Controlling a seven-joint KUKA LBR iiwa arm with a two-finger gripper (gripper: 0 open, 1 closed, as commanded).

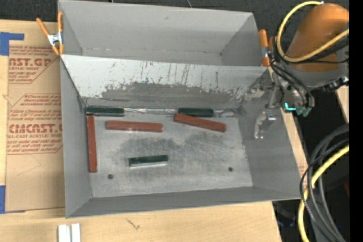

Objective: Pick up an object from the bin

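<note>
Bin [170,37]: grey metal, sloped walls, floor scuffed. Arm [315,37], with orange cover and yellow cables, comes in at the right rim. Gripper [262,122] hangs over the right sloped wall, close to the floor's right edge. Cannot tell whether it is spread or pressed together.

Six loose bars lie on the floor, spread out:
- Tilted red-brown bar [199,122]: right of centre at the back, nearest the gripper but apart from it.
- Level red-brown bar [134,127]: to its left.
- Upright-running red-brown bar [91,143]: along the left wall.
- Right green bar [195,113]: just behind the tilted one, dark.
- Left green bar [105,111]: in the back left corner.
- Short green bar [148,161]: alone, front centre.
</note>
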